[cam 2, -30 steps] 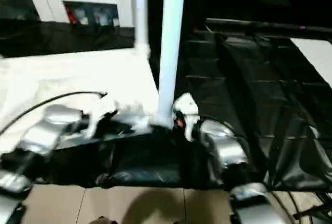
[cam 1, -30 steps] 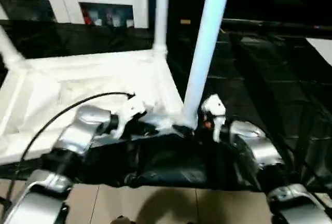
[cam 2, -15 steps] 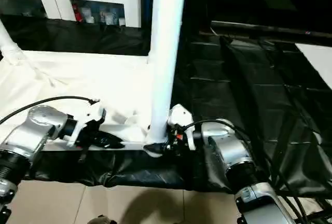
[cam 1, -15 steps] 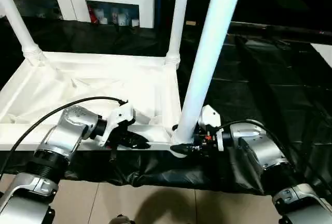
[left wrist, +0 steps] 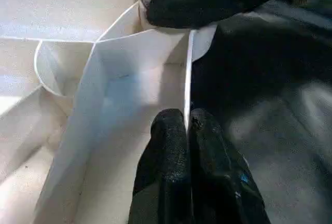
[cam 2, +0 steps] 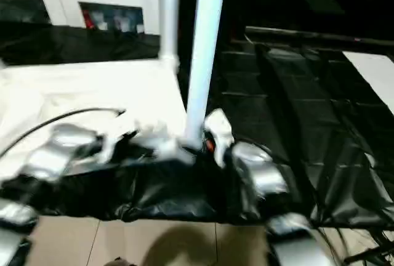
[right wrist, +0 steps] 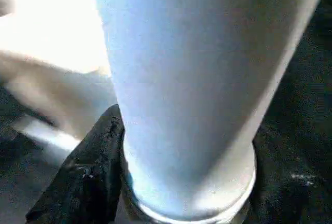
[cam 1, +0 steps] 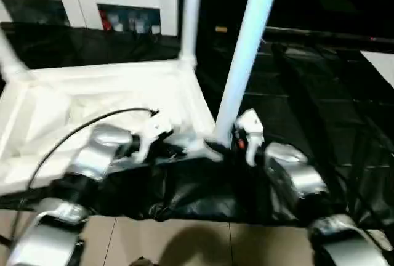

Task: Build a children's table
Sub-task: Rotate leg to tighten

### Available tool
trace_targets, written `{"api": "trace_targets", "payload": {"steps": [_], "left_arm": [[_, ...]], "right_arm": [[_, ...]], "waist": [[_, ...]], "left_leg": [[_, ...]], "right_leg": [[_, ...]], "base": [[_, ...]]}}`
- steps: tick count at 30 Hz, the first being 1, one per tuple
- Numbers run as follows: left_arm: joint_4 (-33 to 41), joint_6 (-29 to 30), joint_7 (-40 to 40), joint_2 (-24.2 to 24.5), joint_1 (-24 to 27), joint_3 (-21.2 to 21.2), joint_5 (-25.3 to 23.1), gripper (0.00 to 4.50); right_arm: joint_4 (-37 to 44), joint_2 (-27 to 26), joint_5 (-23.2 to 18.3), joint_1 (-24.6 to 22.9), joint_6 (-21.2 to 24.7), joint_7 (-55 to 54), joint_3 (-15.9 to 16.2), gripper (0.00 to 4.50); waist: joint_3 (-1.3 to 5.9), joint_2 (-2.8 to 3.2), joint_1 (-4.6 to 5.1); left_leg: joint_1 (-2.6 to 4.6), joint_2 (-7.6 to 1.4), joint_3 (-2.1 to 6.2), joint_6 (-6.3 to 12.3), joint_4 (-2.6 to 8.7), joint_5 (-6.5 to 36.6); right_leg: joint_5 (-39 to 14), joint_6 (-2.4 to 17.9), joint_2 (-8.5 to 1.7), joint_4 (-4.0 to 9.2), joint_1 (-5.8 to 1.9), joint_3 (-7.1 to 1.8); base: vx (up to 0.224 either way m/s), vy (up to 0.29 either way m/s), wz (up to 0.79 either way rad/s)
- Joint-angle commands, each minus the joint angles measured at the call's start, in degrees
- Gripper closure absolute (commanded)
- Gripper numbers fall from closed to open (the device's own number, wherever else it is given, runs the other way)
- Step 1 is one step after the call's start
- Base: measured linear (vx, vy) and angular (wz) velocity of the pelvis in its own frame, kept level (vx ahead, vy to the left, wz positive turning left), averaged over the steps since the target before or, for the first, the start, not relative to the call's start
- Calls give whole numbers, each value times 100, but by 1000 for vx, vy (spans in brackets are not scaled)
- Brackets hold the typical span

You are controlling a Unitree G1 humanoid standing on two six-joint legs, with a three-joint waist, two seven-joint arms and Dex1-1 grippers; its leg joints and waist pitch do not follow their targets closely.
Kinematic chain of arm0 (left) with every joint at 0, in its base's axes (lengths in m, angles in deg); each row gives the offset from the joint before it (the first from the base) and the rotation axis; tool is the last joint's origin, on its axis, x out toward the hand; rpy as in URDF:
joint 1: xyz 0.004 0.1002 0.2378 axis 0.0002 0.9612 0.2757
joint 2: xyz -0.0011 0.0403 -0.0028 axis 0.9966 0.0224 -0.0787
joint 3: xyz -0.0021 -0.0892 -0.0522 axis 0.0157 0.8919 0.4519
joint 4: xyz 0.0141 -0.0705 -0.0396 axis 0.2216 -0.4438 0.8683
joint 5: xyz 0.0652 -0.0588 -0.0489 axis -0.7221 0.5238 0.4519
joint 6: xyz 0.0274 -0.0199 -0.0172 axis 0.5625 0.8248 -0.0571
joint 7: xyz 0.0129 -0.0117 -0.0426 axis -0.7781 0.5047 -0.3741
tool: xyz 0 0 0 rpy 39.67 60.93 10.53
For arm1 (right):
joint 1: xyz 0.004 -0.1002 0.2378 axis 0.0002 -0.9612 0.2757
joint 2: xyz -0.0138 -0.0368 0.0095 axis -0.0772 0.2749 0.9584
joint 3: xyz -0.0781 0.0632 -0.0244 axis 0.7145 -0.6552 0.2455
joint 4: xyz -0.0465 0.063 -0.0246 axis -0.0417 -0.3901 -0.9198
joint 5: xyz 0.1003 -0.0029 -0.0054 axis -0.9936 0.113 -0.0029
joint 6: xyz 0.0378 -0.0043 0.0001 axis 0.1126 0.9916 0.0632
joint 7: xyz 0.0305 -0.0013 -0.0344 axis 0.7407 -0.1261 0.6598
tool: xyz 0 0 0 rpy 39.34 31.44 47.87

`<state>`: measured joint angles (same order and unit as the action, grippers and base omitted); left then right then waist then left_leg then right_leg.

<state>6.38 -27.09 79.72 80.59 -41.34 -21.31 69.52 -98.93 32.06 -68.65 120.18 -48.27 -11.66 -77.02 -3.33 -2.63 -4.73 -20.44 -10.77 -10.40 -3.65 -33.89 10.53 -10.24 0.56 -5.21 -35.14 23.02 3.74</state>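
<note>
Children's table point(cam 1: 92, 103) upturned | left tool point(left wrist: 188, 130) – pinching rim | right tool point(cam 1: 229, 145) – gripping leg point(cam 1: 246, 50)

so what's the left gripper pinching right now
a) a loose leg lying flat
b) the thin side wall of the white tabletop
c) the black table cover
b) In the left wrist view the left gripper is shut on the thin upright rim of the upturned tabletop, close to the corner socket where the near leg stands.
</note>
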Motion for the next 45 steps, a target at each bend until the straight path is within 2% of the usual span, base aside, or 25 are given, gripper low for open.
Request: {"api": "trace_targets", "payload": {"steps": [1, 2, 4, 5, 9, 11, 13, 14, 15, 17, 19, 20, 24, 26, 27, 28, 30, 35, 40, 43, 44, 45], "left_arm": [[-60, 27, -598, -336, -149, 35, 39, 450], [-96, 77, -789, -509, -194, 81, 49, 450], [-86, 74, -789, -574, -198, 76, 70, 450], [-72, 52, -751, -574, -191, 59, 75, 450], [158, -65, -222, -367, -56, -12, 158, 450], [333, -96, 147, -225, 60, -50, 261, 450], [445, -151, 416, -127, 131, -92, 329, 450], [594, -131, 767, 19, 221, -142, 409, 450], [594, -131, 767, 19, 221, -142, 409, 450], [661, -213, 1131, 208, 285, -190, 458, 450], [626, -254, 1329, 284, 285, -187, 511, 450], [602, -234, 1489, 335, 280, -181, 559, 450], [562, -249, 1926, 490, 261, -181, 653, 450], [544, -184, 2253, 614, 208, -162, 754, 450], [540, -165, 2390, 676, 183, -174, 784, 450], [540, -164, 2394, 677, 183, -174, 785, 450], [509, -163, 2524, 744, 157, -184, 790, 450], [460, -219, 2565, 792, 154, -167, 746, 450], [407, -321, 2331, 746, 205, -67, 700, 450], [394, -310, 1742, 579, 242, 49, 601, 450], [389, -242, 1354, 455, 238, 96, 514, 450], [386, -221, 1237, 418, 235, 109, 486, 450]], "right_arm": [[-190, -370, 181, 5, 42, -235, 284, 178], [-252, -594, 254, 24, -56, -251, 349, 178], [-292, -707, 305, 27, -180, -200, 413, 178], [-304, -723, 320, 28, -231, -175, 434, 143], [-274, -526, 284, 84, -352, 76, 399, 86], [-197, -367, 194, 80, -383, 394, 362, 72], [-129, -266, 118, 59, -367, 688, 355, 72], [-68, -101, 13, 33, -325, 1161, 357, 72], [-68, -101, 13, 33, -325, 1161, 357, 72], [10, 188, 12, -40, -409, 1923, 506, 72], [134, 336, -7, -122, -426, 2406, 641, 72], [246, 438, -35, -184, -419, 2746, 730, 72], [577, 692, -121, -331, -331, 3604, 959, 72], [841, 909, -178, -414, -200, 4272, 1141, 87], [942, 1007, -181, -447, -159, 4536, 1232, 97], [945, 1010, -180, -448, -160, 4542, 1235, 106], [1017, 1115, -103, -490, -225, 4785, 1354, 115], [1106, 1165, -41, -533, -230, 4879, 1455, 166], [1121, 1004, -74, -540, -104, 4561, 1334, 175], [928, 752, 3, -520, -108, 3809, 1142, 175], [667, 554, 130, -444, -202, 3071, 995, 175], [585, 495, 169, -418, -230, 2845, 950, 176]], "waist": [[372, 18, 8], [387, -17, -1], [386, -11, -16], [381, -23, -17], [365, 27, -13], [381, 29, 7], [381, 23, 26], [393, 25, 32], [395, 28, 29], [383, 41, 25], [373, 50, -8], [368, 59, -25], [353, 55, -71], [361, 50, -90], [362, 18, -106], [358, 30, -118], [357, 6, -138], [353, 4, -167], [354, 7, -170], [343, -1, -154], [343, -11, -136], [329, 0, -126]], "left_leg": [[63, -248, 83, -163, 474, 1356], [42, -234, 65, -72, 462, 1169], [34, -231, 58, -8, 458, 1099], [26, -227, 57, 38, 460, 1103], [42, -241, 67, 17, 481, 1316], [28, -245, 73, 31, 478, 1285], [17, -238, 65, 71, 472, 1206], [7, -244, 64, 150, 458, 1116], [12, -244, 59, 188, 452, 1074], [25, -247, 43, 259, 443, 1049], [26, -259, 44, 266, 452, 1133], [54, -270, 44, 213, 460, 1203], [54, -280, 45, 155, 473, 1415], [41, -289, 42, 173, 472, 1336], [43, -291, 43, 194, 467, 1291], [39, -290, 35, 213, 463, 1264], [43, -293, 32, 205, 460, 1246], [52, -293, 38, 138, 473, 1276], [49, -288, 42, 111, 479, 1298], [50, -285, 56, 35, 493, 1407], [50, -280, 66, -30, 498, 1428], [73, -277, 73, -99, 507, 1534]], "right_leg": [[-1598, 1128, -367, 430, -214, -278], [-1237, 1167, -349, 397, -238, -272], [-1116, 1192, -356, 388, -245, -272], [-1148, 1185, -355, 391, -253, -269], [-1425, 1134, -362, 427, -237, -274], [-1245, 1172, -359, 404, -259, -271], [-1085, 1223, -348, 390, -261, -273], [-888, 1314, -356, 364, -285, -268], [-810, 1349, -354, 361, -284, -268], [-707, 1442, -338, 358, -273, -264], [-818, 1433, -342, 365, -277, -266], [-926, 1440, -345, 374, -256, -267], [-1215, 1385, -331, 396, -265, -259], [-1136, 1394, -332, 373, -268, -258], [-1139, 1403, -339, 366, -271, -252], [-1149, 1408, -341, 369, -260, -258], [-1216, 1411, -359, 376, -251, -261], [-1349, 1366, -364, 388, -238, -264], [-1415, 1315, -367, 400, -237, -266], [-1616, 1253, -379, 418, -223, -273], [-1730, 1216, -392, 429, -219, -273], [-1961, 1167, -405, 462, -193, -276]], "base": [[0, 0, 0], [0, 0, 0], [0, 0, 0], [0, 0, 0], [0, 0, 0], [0, 0, 0], [0, 0, 0], [0, 0, 0], [0, 0, 0], [0, 0, 0], [0, 0, 0], [0, 0, 0], [0, 0, 0], [0, 0, 0], [0, 0, 0], [0, 0, 0], [0, 0, 0], [0, 0, 0], [0, 0, 0], [0, 0, 0], [0, 0, 0], [0, 0, 0]]}}
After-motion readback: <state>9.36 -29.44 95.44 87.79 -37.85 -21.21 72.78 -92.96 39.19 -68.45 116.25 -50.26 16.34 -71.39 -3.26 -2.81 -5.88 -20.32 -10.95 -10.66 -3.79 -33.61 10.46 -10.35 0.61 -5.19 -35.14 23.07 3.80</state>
